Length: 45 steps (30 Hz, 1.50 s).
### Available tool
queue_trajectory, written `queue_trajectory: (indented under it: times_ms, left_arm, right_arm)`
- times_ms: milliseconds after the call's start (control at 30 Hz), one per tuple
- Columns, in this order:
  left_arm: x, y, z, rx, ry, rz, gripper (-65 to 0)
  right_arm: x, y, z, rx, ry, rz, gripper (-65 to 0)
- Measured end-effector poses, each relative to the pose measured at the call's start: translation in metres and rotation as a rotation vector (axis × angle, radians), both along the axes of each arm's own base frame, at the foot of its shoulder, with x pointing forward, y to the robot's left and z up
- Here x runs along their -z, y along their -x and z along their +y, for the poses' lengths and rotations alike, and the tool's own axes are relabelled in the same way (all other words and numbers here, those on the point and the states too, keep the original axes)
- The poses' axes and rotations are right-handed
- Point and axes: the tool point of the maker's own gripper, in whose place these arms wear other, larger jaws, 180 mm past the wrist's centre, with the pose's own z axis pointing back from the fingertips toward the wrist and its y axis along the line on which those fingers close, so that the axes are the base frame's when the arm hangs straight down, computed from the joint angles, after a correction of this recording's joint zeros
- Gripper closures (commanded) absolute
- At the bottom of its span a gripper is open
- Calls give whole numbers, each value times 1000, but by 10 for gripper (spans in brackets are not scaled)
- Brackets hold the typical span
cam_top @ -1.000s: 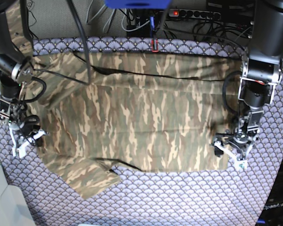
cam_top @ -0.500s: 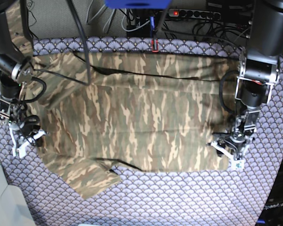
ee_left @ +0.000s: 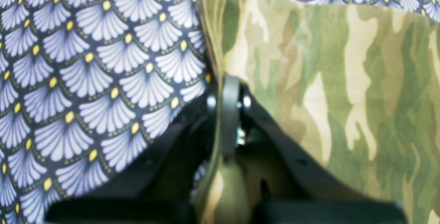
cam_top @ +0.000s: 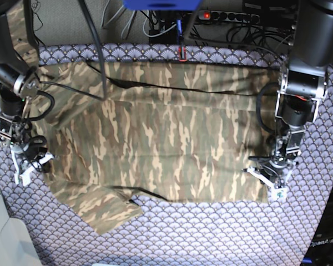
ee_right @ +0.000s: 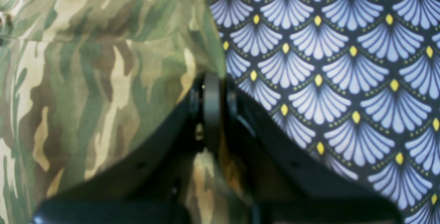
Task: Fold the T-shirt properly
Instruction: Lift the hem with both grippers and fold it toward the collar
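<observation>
The camouflage T-shirt (cam_top: 166,138) lies spread flat on the purple scallop tablecloth (cam_top: 211,233), one sleeve sticking out at the front left. At the right side of the base view, my left gripper (cam_top: 273,178) is at the shirt's lower right edge. In the left wrist view this gripper (ee_left: 228,79) is shut on the T-shirt's (ee_left: 343,97) edge, with cloth pinched between the fingers. At the left side of the base view, my right gripper (cam_top: 28,162) is at the shirt's left edge. In the right wrist view that gripper (ee_right: 211,78) is shut on the T-shirt (ee_right: 86,62).
Behind the table run a power strip (cam_top: 233,15) and tangled cables (cam_top: 166,27). A black cable (cam_top: 102,66) hangs across the shirt's upper left. A pale object (cam_top: 3,244) sits off the front left corner. Bare tablecloth (ee_left: 86,79) borders the shirt on both sides.
My left gripper has shifted slightly toward the shirt and closed from open onto its edge. The right gripper has stayed shut in the same spot.
</observation>
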Motion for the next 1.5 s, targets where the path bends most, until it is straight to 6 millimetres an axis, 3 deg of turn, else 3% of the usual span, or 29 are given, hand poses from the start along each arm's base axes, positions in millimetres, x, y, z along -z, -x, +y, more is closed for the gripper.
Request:
queue_trajectory:
  times_ms: [233,400,567,700,933,1133,1300,1500]
  left_arm:
    - [-7,8,-11,47,19,82,0]
    - [-20,22,-9,46,65,86,0]
    - [-41,22,-14,60,84,53,0]
    - [-40,38,-10,64,91,81,0]
    - [-55,49,-4,76,89,71,0]
    - [-51,72,-6,84,94,110,0]
    - [-74,80,3,64,98,74,0]
    - [-81,104,6,63,86,106,0]
  right_arm:
    - [-46,-10,0,-63,55,-152,0]
    - [-40,11,3,-90,132,-134,0]
    - [-47,21,7,-104,173,-168,0]
    - [-37,36,6,-104,183,-148,0]
    - [-43,52,-34,35,158,-137,0]
    - [-39,76,-45,56,194,-96,0]
    - [-46,95,-38,41,255,-117,0]
    - [-62,114,-28,25,328,-151,0]
